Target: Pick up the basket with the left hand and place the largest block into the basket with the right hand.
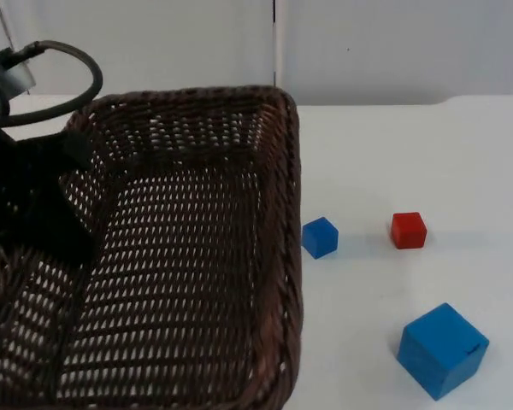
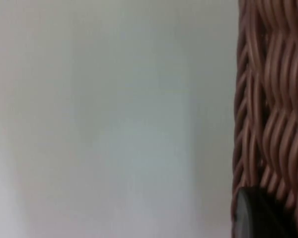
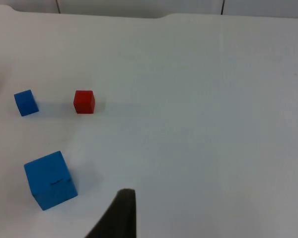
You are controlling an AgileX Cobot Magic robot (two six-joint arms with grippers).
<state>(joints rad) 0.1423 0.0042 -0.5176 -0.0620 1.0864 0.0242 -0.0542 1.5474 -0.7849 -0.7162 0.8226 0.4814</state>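
A dark brown wicker basket (image 1: 287,205) looms large at the left of the top view, raised off the table and tilted. My left gripper (image 1: 67,190) is shut on its left rim, and the weave (image 2: 270,99) runs right beside its fingertip (image 2: 258,218). The largest block, a big blue cube (image 1: 442,350) (image 3: 50,180), sits on the white table at the front right. My right gripper (image 3: 120,215) hangs above the table a little way from that cube, with nothing in it.
A small blue cube (image 1: 320,237) (image 3: 26,102) lies just right of the basket's right wall. A small red cube (image 1: 408,230) (image 3: 84,101) lies further right. The grey partition wall (image 1: 393,43) closes the table's far edge.
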